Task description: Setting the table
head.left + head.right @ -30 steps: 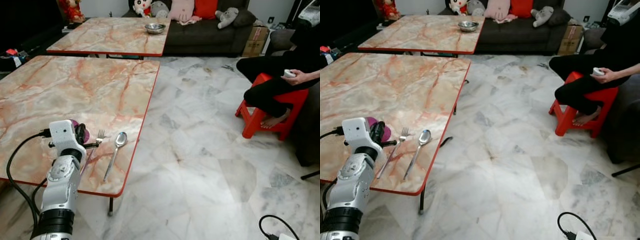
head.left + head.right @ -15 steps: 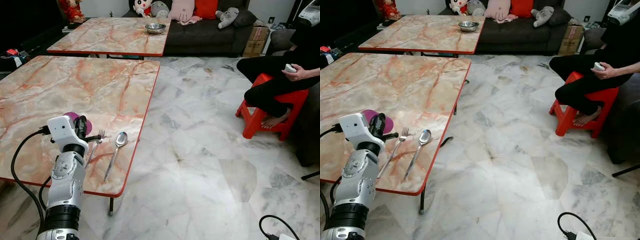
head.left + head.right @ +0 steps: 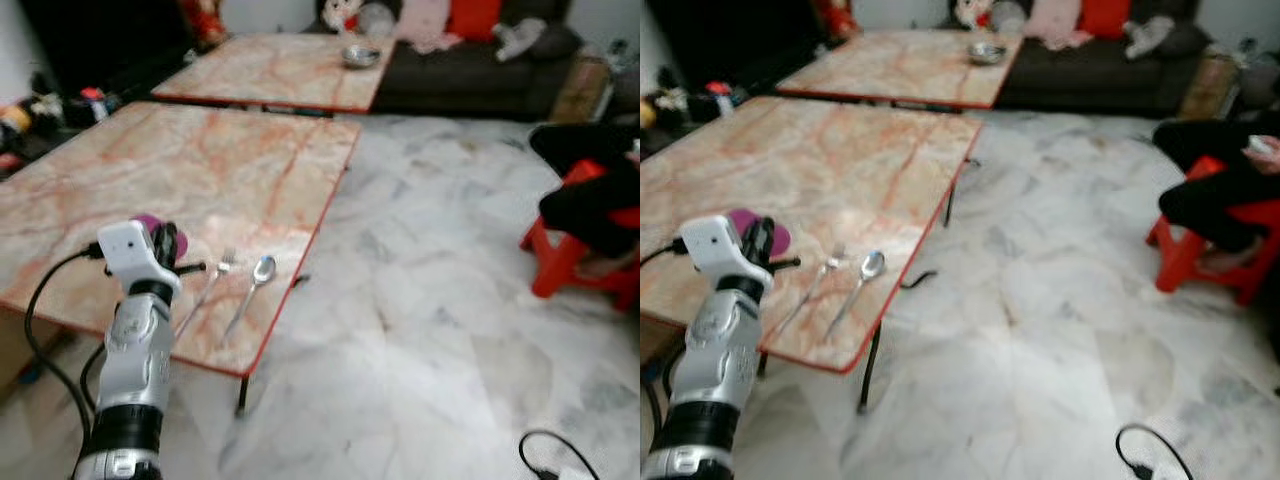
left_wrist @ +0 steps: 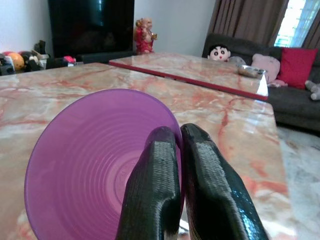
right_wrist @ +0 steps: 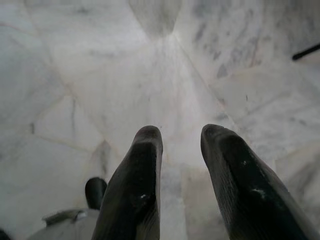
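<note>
Near the table's (image 3: pixel 250 170) front edge, left gripper (image 4: pixel 181 142) was pinched on purple plate (image 4: pixel 95 150), lifted beside fork (image 3: pixel 212 285) and spoon (image 3: pixel 255 280); camera had swung left, plate unplaced. Right gripper (image 5: pixel 180 137) hung parted over floor.

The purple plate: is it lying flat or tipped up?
Tipped up. The left gripper pinches the purple plate by its rim, face toward the wrist camera.

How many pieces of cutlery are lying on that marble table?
2: a fork and a spoon lie side by side near the table's front edge, just right of the left hand holding the purple plate.
</note>
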